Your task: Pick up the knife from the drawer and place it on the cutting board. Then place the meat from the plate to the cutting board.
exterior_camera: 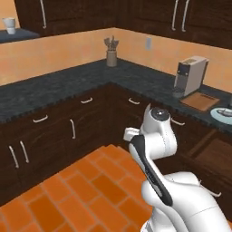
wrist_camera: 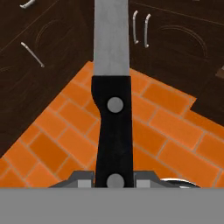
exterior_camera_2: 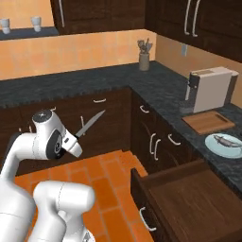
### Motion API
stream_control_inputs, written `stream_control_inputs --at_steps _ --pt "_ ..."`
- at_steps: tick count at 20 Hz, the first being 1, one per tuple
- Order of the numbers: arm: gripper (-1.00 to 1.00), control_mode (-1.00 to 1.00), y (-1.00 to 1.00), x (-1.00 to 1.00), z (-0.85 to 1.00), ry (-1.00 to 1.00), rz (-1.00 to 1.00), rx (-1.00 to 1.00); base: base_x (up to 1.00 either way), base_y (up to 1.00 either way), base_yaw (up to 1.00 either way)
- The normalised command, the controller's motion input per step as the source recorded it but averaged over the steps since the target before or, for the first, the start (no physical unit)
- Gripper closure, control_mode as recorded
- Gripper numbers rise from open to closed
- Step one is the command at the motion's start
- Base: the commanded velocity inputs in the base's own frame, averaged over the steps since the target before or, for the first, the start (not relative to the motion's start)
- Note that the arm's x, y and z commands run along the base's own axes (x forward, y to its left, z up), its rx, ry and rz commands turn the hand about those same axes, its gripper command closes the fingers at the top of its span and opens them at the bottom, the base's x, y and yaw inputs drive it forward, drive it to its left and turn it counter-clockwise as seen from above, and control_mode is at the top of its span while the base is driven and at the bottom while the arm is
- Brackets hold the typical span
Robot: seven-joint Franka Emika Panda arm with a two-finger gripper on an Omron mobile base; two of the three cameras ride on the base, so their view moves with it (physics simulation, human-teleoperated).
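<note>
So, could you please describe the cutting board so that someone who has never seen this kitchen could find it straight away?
Look along the dark counter on the right side of the kitchen to the boxy pale coffee machine. The cutting board lies flat on the counter just in front of it, with the pale blue plate next along. It is the only flat, rectangular, light brown wooden thing there, with a darker rim.

I'm seeing the knife (wrist_camera: 111, 87) showing a silver-grey blade and a black handle with two pale grey rivets. The floor (wrist_camera: 175, 135) is glowing orange in a brick pattern. The drawer (exterior_camera_2: 198, 203) is showing dark brown, the plate (exterior_camera_2: 222, 146) pale blue, the cutting board (exterior_camera_2: 208, 122) light brown.
</note>
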Motion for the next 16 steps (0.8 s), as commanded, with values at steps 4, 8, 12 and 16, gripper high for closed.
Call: stream_control_inputs --at_steps 4,8,12,16 --pt "1.0 1.0 0.0 0.0 0.0 0.0 0.0 0.0 1.0 1.0 -0.36" --pt "1.0 1.0 0.0 0.0 0.0 0.0 0.0 0.0 0.95 1.0 -0.48" --pt "1.0 1.0 0.0 0.0 0.0 0.0 0.0 0.0 0.8 1.0 -0.5" --pt "1.0 1.0 0.0 0.0 0.0 0.0 0.0 0.0 0.99 0.89 -0.34"
